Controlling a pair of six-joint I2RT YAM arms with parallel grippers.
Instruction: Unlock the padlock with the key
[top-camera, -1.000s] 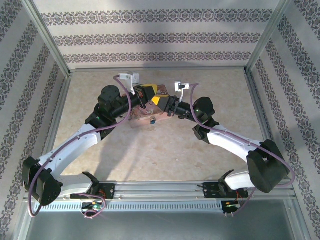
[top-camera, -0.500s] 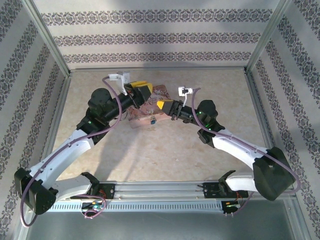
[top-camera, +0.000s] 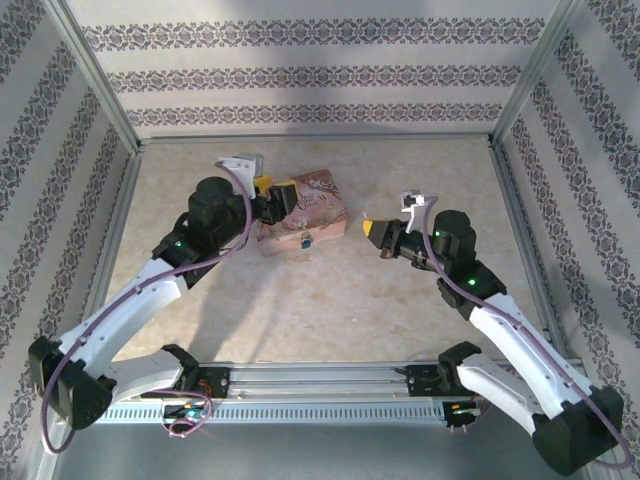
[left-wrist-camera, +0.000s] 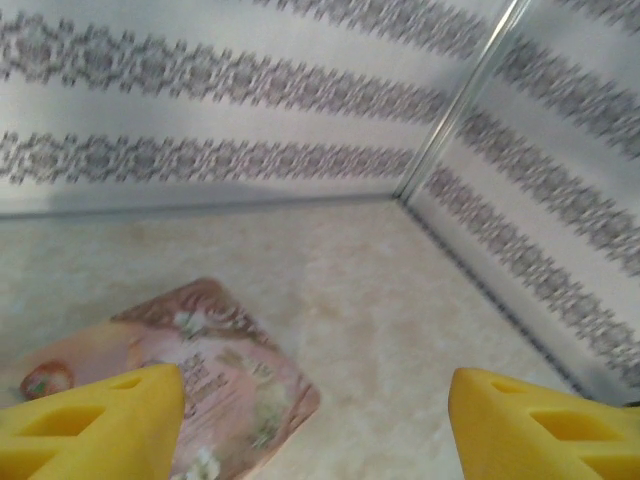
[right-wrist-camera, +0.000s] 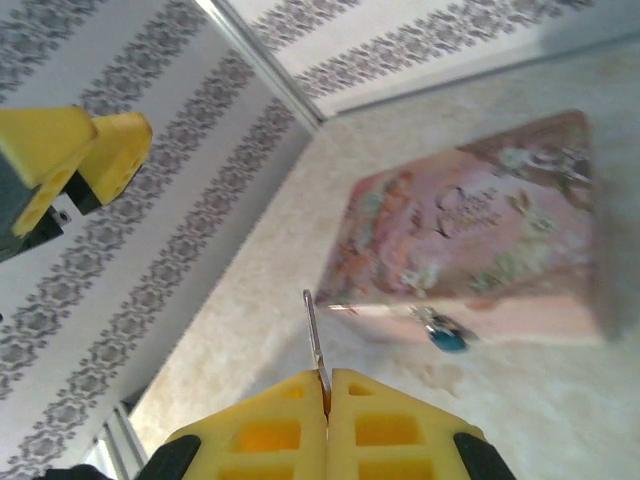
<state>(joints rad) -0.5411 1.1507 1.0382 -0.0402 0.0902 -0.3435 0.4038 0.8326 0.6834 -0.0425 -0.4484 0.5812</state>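
The padlock (top-camera: 305, 240), tiny with a blue-teal body, hangs at the front wall of the pink illustrated tin (top-camera: 310, 205); in the right wrist view the padlock (right-wrist-camera: 447, 336) hangs below the tin's lid edge. My right gripper (top-camera: 373, 228) hovers right of the tin, apart from it, shut on the key (right-wrist-camera: 313, 335), whose thin silvery blade sticks out beyond the fingertips. My left gripper (top-camera: 274, 195) is at the tin's left end, its yellow fingers (left-wrist-camera: 100, 420) spread wide with nothing between them. The tin's lid (left-wrist-camera: 205, 360) lies just below its left finger.
Patterned walls with metal corner posts (top-camera: 100, 80) close in the beige table on three sides. The floor right of the tin (left-wrist-camera: 400, 300) is bare up to the right wall. A metal rail (top-camera: 320, 380) runs along the near edge between the arm bases.
My right gripper has pulled back to the right, away from the tin, with the key still in it. The left gripper has opened, come away from the right one and shifted slightly left.
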